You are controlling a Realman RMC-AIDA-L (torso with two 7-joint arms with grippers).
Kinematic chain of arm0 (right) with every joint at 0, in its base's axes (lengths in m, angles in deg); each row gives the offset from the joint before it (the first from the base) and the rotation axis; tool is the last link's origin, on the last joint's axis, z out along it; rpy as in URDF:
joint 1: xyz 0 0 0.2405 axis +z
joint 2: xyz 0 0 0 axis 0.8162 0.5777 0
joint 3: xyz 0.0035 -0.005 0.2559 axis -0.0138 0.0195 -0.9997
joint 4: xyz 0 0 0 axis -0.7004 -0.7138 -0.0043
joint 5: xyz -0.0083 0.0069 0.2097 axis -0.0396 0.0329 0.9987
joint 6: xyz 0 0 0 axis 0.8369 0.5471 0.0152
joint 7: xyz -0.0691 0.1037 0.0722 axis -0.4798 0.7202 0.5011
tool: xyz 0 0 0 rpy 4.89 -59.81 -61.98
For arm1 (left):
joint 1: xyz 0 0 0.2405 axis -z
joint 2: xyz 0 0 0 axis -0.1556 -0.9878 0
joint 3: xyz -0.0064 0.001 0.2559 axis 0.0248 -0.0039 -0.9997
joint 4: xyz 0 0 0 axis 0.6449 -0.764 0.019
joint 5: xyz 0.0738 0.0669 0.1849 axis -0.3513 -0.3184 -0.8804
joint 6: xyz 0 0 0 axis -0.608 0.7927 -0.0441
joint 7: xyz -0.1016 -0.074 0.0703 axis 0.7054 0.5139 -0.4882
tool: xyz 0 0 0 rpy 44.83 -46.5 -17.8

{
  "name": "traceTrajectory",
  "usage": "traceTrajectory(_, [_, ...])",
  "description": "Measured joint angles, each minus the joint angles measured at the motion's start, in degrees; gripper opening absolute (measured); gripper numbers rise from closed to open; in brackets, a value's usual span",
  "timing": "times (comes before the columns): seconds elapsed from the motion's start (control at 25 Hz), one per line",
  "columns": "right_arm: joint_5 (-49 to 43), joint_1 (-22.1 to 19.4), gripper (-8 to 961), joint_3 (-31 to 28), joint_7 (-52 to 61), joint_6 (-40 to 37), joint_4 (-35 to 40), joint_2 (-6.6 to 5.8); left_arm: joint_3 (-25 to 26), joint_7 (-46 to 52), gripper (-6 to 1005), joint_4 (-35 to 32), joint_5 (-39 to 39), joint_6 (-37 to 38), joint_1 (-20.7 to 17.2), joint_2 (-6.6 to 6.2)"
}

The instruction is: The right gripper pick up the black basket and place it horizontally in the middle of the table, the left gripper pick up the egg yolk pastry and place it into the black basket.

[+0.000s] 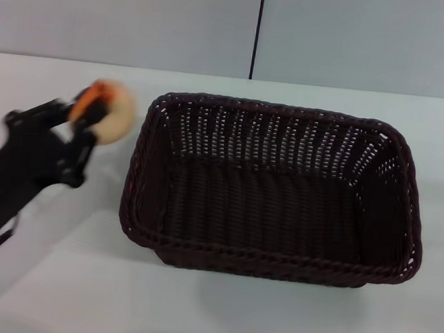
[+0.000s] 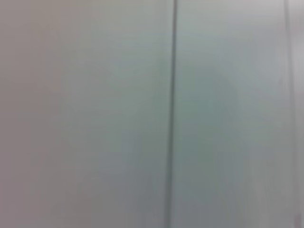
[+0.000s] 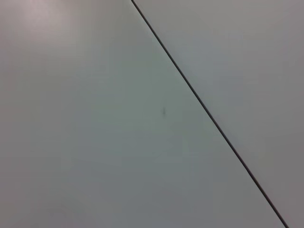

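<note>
The black basket [image 1: 275, 191] lies lengthwise across the middle of the white table [image 1: 286, 322] in the head view, open side up and empty. My left gripper [image 1: 93, 115] is at the left, just beside the basket's left end and raised above the table. It is shut on the egg yolk pastry [image 1: 110, 114], a pale round bun with an orange-red patch facing left. The pastry is outside the basket, close to its left rim. My right gripper is out of view. Both wrist views show only a grey wall with a dark seam.
A grey wall with a vertical dark seam [image 1: 258, 28] stands behind the table. Bare tabletop lies in front of the basket and to its right.
</note>
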Motion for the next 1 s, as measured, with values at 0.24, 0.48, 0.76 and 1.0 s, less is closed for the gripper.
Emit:
traceTrajectory(0.24, [0.12,0.50,659,-0.48,-0.02,-0.27,-2.59,0.00,-5.25,0.51,95,4.74,-0.16,-2.07,8.68,0.27])
traceTrajectory(0.48, [0.19,0.49,659,-0.60,-0.48,0.08,-3.19,-0.14,-6.88,0.17,102,8.82,-0.47,-6.23,13.45,0.37])
traceTrajectory(0.76, [0.33,-0.11,659,-0.79,-3.66,-0.17,-4.12,-0.14,-3.27,-0.85,240,8.71,-0.08,-8.73,8.87,0.14])
traceTrajectory(1.0, [0.37,-0.06,659,-2.86,-6.12,-0.26,-5.21,0.00,10.54,-4.48,480,7.60,-0.01,-8.58,-1.13,-0.11])
